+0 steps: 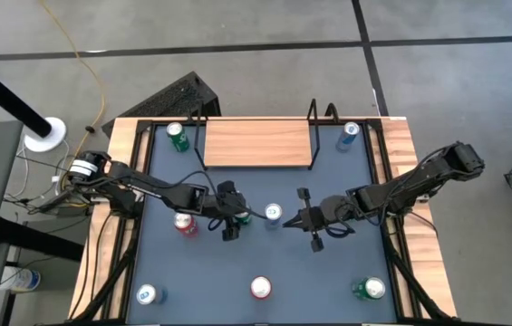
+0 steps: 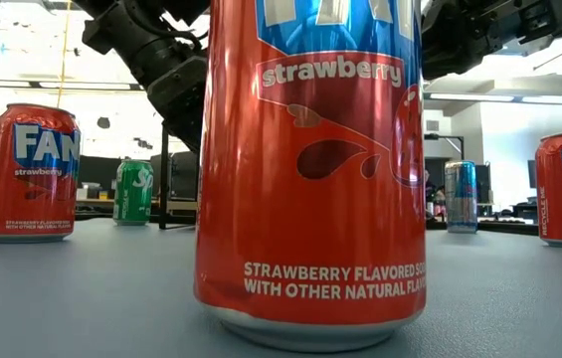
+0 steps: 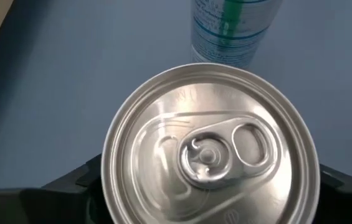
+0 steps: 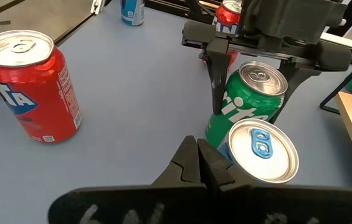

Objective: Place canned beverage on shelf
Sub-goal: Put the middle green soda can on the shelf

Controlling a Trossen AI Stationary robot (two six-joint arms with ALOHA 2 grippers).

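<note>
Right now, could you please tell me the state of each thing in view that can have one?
Left gripper: fingers closed around the Sprite can.
Sprite can: upright, unopened, gripped, not on the shelf.
Right gripper: fingers shut, holding nothing.
Blue-topped can: upright, unopened, standing free.
Strawberry Fanta can: upright, unopened, standing free.
Shelf: no can on its board.

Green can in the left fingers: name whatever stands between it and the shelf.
Nothing visible. Bare table lies between the green can and the shelf; the blue-topped can stands beside it, off that line.
</note>
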